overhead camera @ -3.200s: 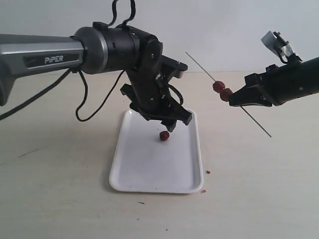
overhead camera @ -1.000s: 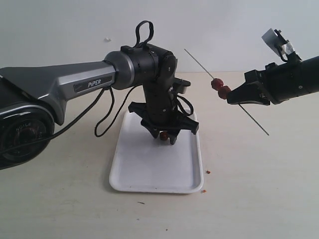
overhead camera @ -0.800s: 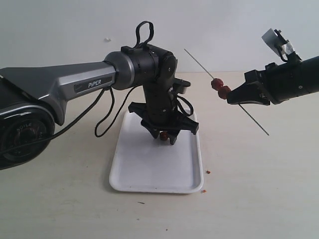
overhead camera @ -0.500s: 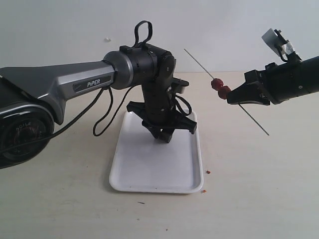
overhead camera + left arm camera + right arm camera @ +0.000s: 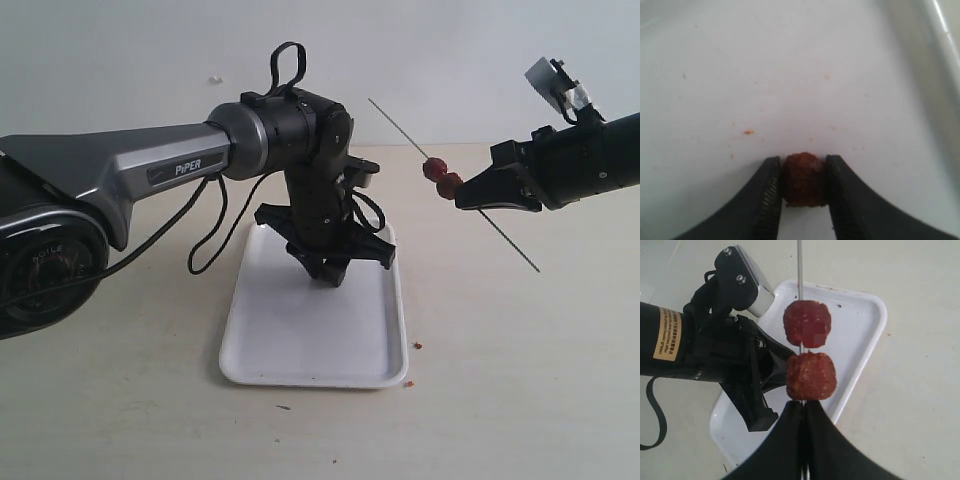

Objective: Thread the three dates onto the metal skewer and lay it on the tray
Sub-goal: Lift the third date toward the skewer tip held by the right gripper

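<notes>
Two dates (image 5: 443, 177) (image 5: 807, 323) sit threaded on the thin metal skewer (image 5: 398, 125) (image 5: 799, 265), held up in the air right of the tray by my right gripper (image 5: 462, 200) (image 5: 803, 404), which is shut on the rod just below the lower date (image 5: 811, 375). The third date (image 5: 803, 179) lies on the white tray (image 5: 300, 355) (image 5: 790, 75), pinched between both fingers of my left gripper (image 5: 330, 275) (image 5: 803, 182), which points straight down at the tray's far half. In the exterior view the fingers hide that date.
Small reddish crumbs (image 5: 417, 346) lie on the table off the tray's near right corner, with another (image 5: 407, 383) at the rim. Tiny crumbs (image 5: 748, 132) dot the tray floor. The left arm's cable (image 5: 205, 240) loops beside the tray.
My left gripper has closed its fingers on the date on the tray, which no longer shows in the exterior view. The right gripper and skewer have held still.
</notes>
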Available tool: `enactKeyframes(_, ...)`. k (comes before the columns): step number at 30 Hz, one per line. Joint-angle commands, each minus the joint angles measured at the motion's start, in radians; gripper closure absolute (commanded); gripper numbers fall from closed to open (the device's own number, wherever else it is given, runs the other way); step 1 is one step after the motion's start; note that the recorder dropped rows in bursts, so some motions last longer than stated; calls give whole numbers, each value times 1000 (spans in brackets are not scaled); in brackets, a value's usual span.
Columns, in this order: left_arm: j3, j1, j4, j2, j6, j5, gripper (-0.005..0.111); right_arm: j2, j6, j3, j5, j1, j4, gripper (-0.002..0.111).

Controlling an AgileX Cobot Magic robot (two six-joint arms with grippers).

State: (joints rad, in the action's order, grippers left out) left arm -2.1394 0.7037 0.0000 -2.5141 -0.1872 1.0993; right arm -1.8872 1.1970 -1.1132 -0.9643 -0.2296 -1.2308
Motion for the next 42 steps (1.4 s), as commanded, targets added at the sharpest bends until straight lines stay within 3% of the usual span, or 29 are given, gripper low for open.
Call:
enactKeyframes(1,-6,7,-14,-9,0,-9,78,4,11,0,-11,-3,-12,108)
enactKeyframes(14,-6,7,-14,-9,-12,-28,80,4,13,0,-11,-3,-12,108)
enactKeyframes(28,-6,3,-121,59,-123,-281,80,4,33,0,-3,-3,-12,108)
enactKeyframes(42,-1,-36,-108,73,-214,-318,80,4,39,0,43,-3,-5,108)
